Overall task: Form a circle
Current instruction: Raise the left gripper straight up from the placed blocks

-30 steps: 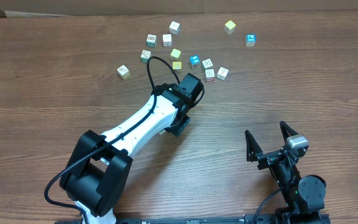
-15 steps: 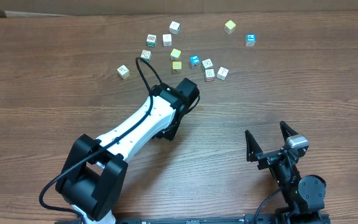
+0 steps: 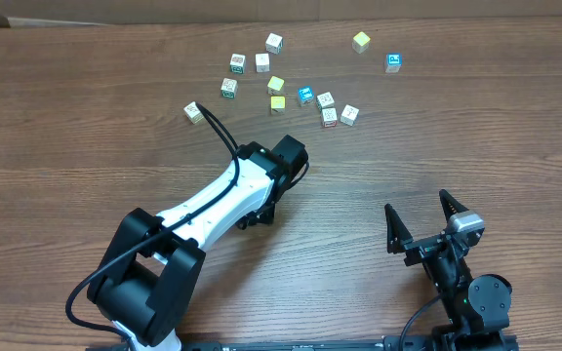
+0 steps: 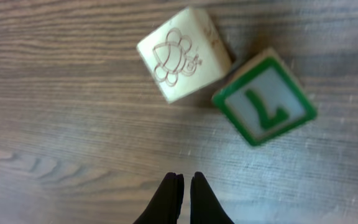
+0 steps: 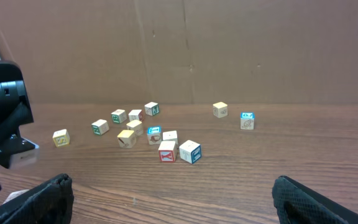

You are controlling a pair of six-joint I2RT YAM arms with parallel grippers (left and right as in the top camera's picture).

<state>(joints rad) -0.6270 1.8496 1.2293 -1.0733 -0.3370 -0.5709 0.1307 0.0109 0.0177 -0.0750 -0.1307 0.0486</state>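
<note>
the circle (image 3: 237, 60) sat at the far side of the table (image 3: 66, 146), left of centre. it was four small whitish cubes with printed faces, including one green-faced cube (image 3: 229, 87), spaced apart in a loose arc rather than a closed ring. just right of it lay two yellow cubes (image 3: 276, 84), a blue cube (image 3: 305, 95) and a tight bunch of whitish cubes (image 3: 330, 116). two stray cubes (image 3: 361, 41) sat further right. all cubes looked wooden, square-edged and matte. the table was flat brown wood with long grain lines. the left gripper (image 4: 182, 185) was clenched on nothing, its black fingertips pressed together. just ahead of its tips lay a pale bee-engraved cube (image 4: 184, 55) and a green-framed cube (image 4: 265, 96), corner to side and just beside each other. could not tell which overhead cubes these were. the white left arm (image 3: 213, 200) lay diagonally toward the cubes, its wrist apart from the nearest ones. the right gripper (image 3: 419, 207) stood spread wide and empty near the front edge, well apart from every cube. bare wood lay between it and the cubes. a cardboard wall (image 5: 229, 50) closed the far edge behind the cubes.
</note>
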